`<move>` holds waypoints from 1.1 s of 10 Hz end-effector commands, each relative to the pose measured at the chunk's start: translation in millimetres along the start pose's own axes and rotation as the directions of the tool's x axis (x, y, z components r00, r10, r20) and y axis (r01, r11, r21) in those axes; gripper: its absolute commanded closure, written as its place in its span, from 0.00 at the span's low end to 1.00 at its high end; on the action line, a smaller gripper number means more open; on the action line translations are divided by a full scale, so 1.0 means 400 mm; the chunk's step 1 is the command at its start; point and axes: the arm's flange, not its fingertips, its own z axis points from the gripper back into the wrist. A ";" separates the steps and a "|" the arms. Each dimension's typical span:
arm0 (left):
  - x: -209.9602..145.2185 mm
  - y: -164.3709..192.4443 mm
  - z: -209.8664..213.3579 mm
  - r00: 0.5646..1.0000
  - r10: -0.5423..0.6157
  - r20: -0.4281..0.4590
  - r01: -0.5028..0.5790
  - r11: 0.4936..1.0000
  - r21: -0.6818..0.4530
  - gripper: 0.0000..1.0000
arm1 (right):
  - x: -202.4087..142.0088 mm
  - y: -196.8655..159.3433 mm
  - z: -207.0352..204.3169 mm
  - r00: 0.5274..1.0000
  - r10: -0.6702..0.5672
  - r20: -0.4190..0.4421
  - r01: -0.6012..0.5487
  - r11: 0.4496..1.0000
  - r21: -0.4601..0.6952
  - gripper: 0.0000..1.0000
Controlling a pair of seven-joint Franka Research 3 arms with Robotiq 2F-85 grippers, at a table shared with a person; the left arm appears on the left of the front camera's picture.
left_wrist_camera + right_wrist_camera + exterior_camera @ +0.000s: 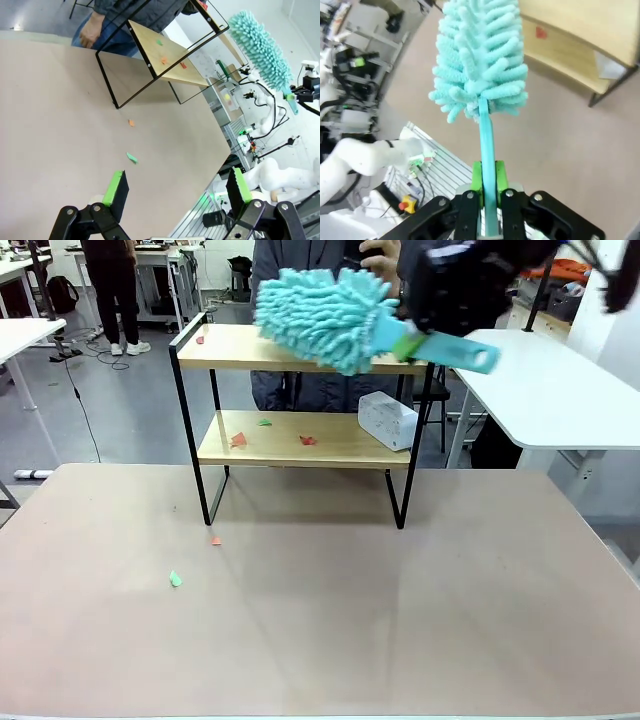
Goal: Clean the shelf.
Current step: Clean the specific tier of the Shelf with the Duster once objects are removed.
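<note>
The shelf (300,450) stands at the table's far side, two light wooden boards in a thin black frame. My right gripper (408,340) is shut on the handle of a teal fluffy duster (325,315), whose head hovers over the middle of the top board. In the right wrist view the handle (486,150) runs straight up from between the green pads (477,180) to the duster head (480,60), with the shelf (570,45) beyond. Red and green paper scraps (238,440) lie on the lower board, and one red scrap (200,339) lies on the top board. My left gripper (177,187) hangs open above the table, far from the shelf (165,55).
A white box (388,420) sits on the lower board's right end. An orange scrap (215,540) and a green scrap (175,579) lie on the brown table (400,620) in front of the shelf. A person (300,260) stands right behind the shelf. A white table (550,390) stands at the right.
</note>
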 end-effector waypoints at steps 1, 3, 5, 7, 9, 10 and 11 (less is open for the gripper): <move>-0.002 -0.002 -0.005 1.000 -0.020 0.022 0.020 1.000 -0.018 0.00 | 0.101 0.066 -0.025 0.998 -0.057 -0.014 0.056 0.996 -0.067 0.88; -0.002 -0.002 -0.005 1.000 -0.020 0.022 0.020 1.000 -0.018 0.00 | 0.148 0.110 -0.080 0.994 -0.108 -0.023 0.104 0.985 -0.140 0.88; -0.002 -0.002 -0.005 1.000 -0.020 0.022 0.020 1.000 -0.018 0.00 | 0.168 0.147 -0.126 0.994 -0.101 -0.051 0.090 0.981 -0.174 0.88; -0.002 -0.002 -0.005 1.000 -0.020 0.022 0.020 1.000 -0.018 0.00 | 0.184 0.163 -0.142 0.994 -0.090 -0.059 0.079 0.983 -0.165 0.88; -0.002 -0.002 -0.005 1.000 -0.020 0.022 0.020 1.000 -0.018 0.00 | 0.218 0.196 -0.163 0.995 -0.057 -0.084 0.044 0.989 -0.143 0.88; -0.002 -0.002 -0.005 1.000 -0.020 0.022 0.020 1.000 -0.018 0.00 | 0.237 0.222 -0.184 0.994 -0.027 -0.108 0.012 0.991 -0.132 0.88; -0.002 -0.002 -0.005 1.000 -0.020 0.022 0.020 1.000 -0.018 0.00 | 0.253 0.249 -0.205 0.990 0.013 -0.139 -0.029 0.994 -0.107 0.88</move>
